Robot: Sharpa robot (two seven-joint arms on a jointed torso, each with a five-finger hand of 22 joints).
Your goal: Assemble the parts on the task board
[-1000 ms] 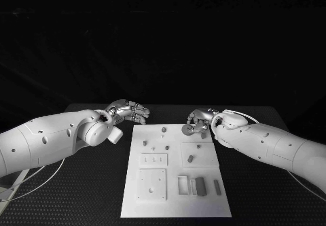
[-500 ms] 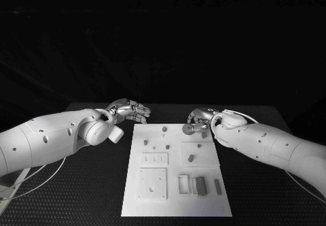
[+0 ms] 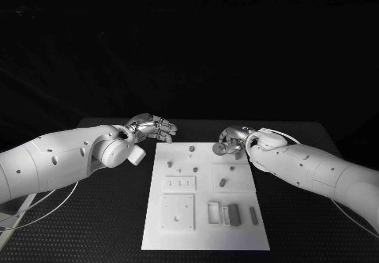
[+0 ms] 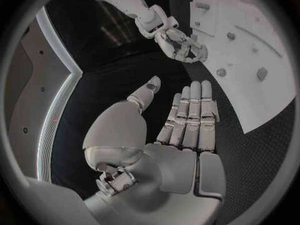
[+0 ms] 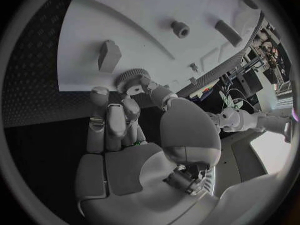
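Unmoved: gear (image 5: pixel 129 78) between right fingers (image 5: pixel 115 116)

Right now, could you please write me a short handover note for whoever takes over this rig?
Left hand: holds nothing, fingers straight, just off the task board's far left corner.
Right hand: pinches a small gear on the board's far right corner.
Other parts lie or stand across the board, among them a block near its front.
Done: gear reached.
Left: seat the gear, then the remaining parts.

Matt white task board (image 3: pixel 204 219), textured black table (image 3: pixel 95 219)
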